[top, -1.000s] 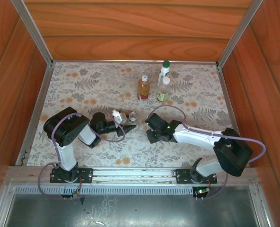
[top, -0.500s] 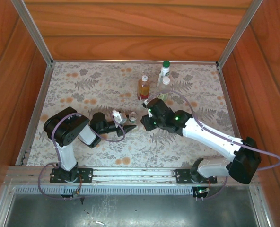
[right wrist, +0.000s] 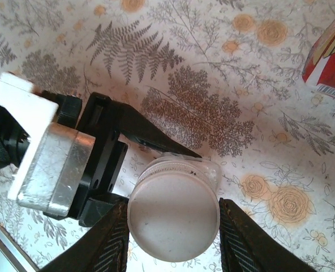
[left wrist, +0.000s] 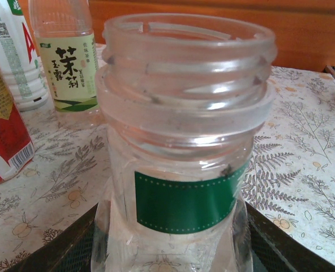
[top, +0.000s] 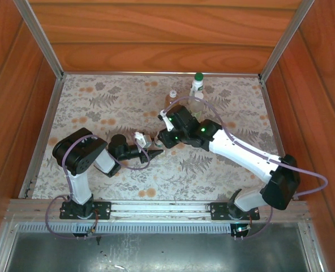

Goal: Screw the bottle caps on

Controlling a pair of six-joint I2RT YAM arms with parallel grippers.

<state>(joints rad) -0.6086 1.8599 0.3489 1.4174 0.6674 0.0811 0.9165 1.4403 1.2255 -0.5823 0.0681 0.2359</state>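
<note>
Left wrist view, background bottles:
- clear bottle (left wrist: 63,56): pale-green label, large dark Chinese character 茉; smaller characters beside it too small to read.
- white bottle (left wrist: 12,68): part of red letter "A", small QR-like square above.
- red-label bottle (left wrist: 0,136): barcode, digits illegible.

Bottles (top: 197,85) bar the far side; right table open.

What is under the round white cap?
The small clear bottle, gripped by the left end effector. From the right wrist, only its shoulder peeks out past the white cap, which hides its mouth there. The left wrist view shows that mouth bare.
</note>
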